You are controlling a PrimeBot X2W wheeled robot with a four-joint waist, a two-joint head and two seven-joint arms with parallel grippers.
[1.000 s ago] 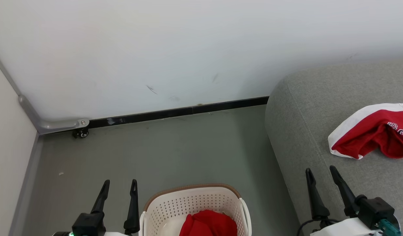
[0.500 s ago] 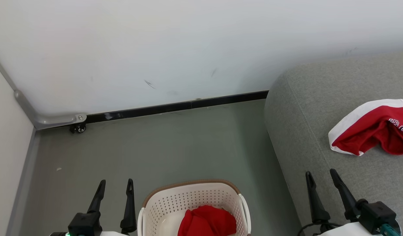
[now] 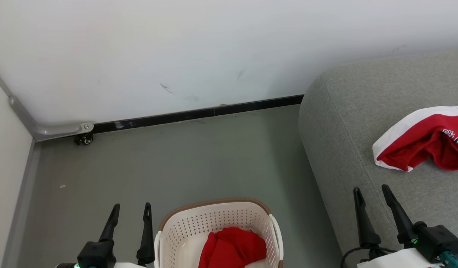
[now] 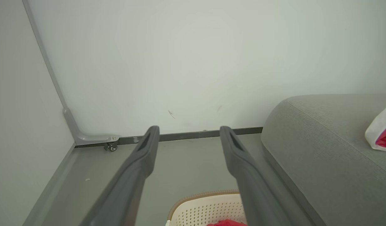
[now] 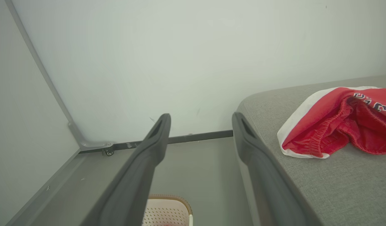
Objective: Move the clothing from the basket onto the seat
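The cream basket (image 3: 184, 227) with a brown rim stands on the floor at the bottom centre, and a plain red garment (image 3: 232, 247) lies bunched inside it. On the grey seat (image 3: 348, 123) at the right lies the red garment with a white band and lettering (image 3: 422, 139). My left gripper (image 3: 133, 207) is open to the left of the basket, above the floor. Open too, my right gripper (image 3: 372, 190) hovers over the seat's front part, short of the banded garment. In the wrist views, the left gripper (image 4: 189, 129) and the right gripper (image 5: 201, 116) hold nothing.
A white wall (image 3: 199, 52) with a black skirting strip (image 3: 199, 113) closes the back. A grey partition frame with a small caster (image 3: 83, 139) stands in the left corner. Grey floor (image 3: 169, 160) lies between the wall, basket and seat.
The whole head view has shifted, so the wall, skirting and basket sit a little higher in the picture: the camera moved. Both grippers stay open; neither garment has moved.
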